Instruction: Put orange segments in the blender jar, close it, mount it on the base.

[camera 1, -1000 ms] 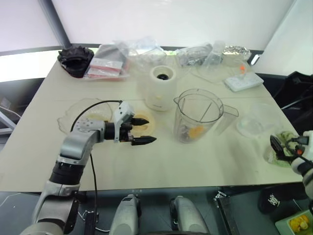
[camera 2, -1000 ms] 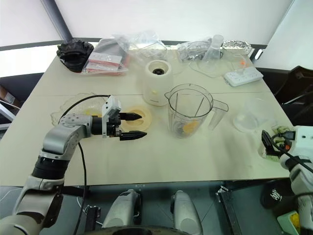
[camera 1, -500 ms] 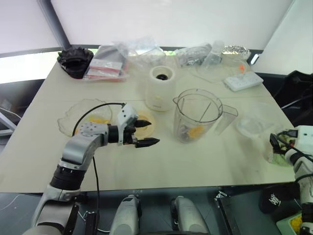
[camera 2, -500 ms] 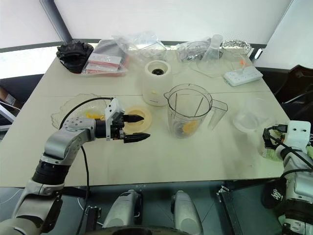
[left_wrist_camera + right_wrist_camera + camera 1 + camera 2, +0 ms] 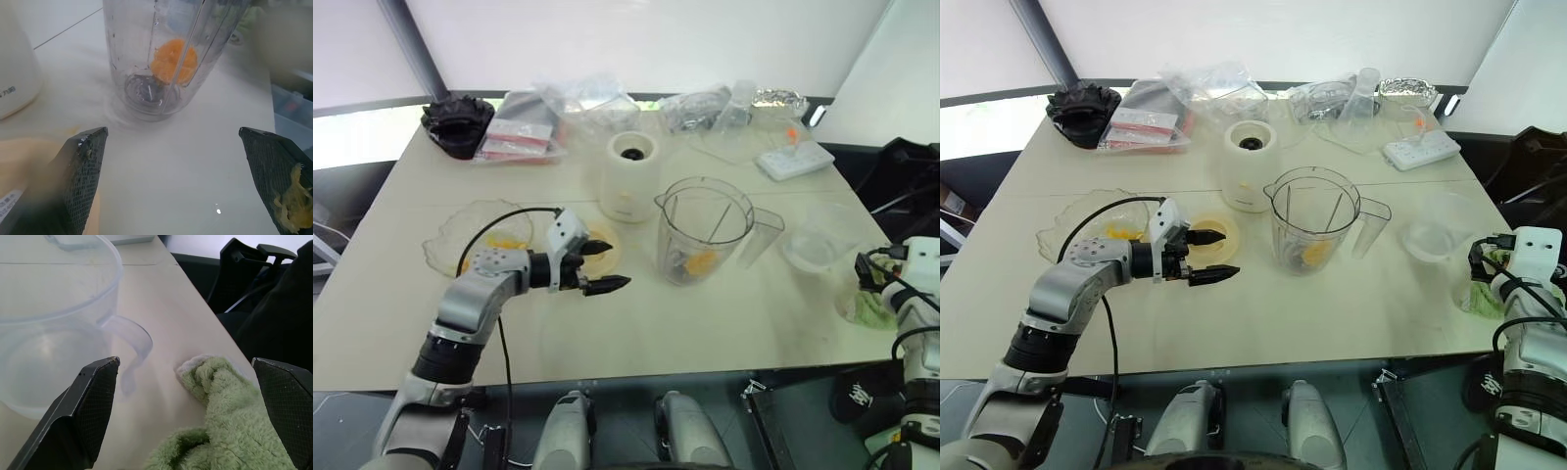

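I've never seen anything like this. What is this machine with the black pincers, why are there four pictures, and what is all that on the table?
It is a two-armed robot. The two wide pictures come from cameras in its head, looking down over a pale table. The two close-ups come from cameras on its wrists, looking out between each gripper's two black fingers.

The left gripper is open and holds nothing, though a bit of fruit pulp sticks to one finger. It points toward the tall clear plastic blender jar, which has an orange segment inside, near the blade. Behind the jar stands the squat cream-white blender base. A flat pale-yellow round lid lies by the left gripper, beside a shallow crinkled clear dish with more fruit.

The right gripper, also open and empty, hovers at the table's right edge over a green fluffy cloth and a clear plastic cup.
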`<action>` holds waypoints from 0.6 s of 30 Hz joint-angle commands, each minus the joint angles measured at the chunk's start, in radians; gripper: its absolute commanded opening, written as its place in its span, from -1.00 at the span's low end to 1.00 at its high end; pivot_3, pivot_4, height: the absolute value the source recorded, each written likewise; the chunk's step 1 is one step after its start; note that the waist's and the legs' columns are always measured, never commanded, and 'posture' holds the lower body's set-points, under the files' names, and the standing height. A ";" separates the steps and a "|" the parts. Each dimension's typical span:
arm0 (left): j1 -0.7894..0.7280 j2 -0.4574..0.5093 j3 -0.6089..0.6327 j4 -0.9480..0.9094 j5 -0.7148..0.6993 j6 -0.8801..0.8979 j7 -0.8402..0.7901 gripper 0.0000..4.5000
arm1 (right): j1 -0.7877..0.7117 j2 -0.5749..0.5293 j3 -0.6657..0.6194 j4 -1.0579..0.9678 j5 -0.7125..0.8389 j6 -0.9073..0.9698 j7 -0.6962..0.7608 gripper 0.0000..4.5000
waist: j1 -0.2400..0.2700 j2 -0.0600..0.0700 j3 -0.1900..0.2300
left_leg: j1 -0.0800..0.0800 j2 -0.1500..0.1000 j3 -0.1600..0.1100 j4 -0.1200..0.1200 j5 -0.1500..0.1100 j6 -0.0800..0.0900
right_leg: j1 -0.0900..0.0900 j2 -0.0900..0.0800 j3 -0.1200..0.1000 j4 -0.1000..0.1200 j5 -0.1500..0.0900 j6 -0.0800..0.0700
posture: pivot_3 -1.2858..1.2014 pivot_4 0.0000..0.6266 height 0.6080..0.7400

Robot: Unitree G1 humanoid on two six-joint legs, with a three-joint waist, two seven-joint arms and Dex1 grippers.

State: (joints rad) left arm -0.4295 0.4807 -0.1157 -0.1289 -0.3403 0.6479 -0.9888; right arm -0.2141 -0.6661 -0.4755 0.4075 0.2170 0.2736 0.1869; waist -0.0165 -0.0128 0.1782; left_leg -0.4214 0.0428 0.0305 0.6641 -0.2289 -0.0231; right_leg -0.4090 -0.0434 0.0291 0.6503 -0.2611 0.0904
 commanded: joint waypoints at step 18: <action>0.001 0.019 0.010 -0.047 -0.022 -0.027 0.060 0.99 | -0.135 -0.034 0.033 0.205 -0.075 -0.131 -0.023 1.00 | -0.002 0.000 0.000 | 0.000 0.000 0.000 -0.001 0.000 0.000 | 0.000 0.000 0.000 0.000 0.000 0.000 | 0.03 -0.52 1.00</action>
State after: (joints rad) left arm -0.4259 0.4930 -0.1135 -0.1331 -0.3527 0.6409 -0.9328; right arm -0.3285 -0.6680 -0.4344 0.6075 0.1481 0.1720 0.1727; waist -0.0182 -0.0127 0.1783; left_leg -0.4214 0.0428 0.0308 0.6635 -0.2289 -0.0231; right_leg -0.4092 -0.0435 0.0293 0.6497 -0.2611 0.0904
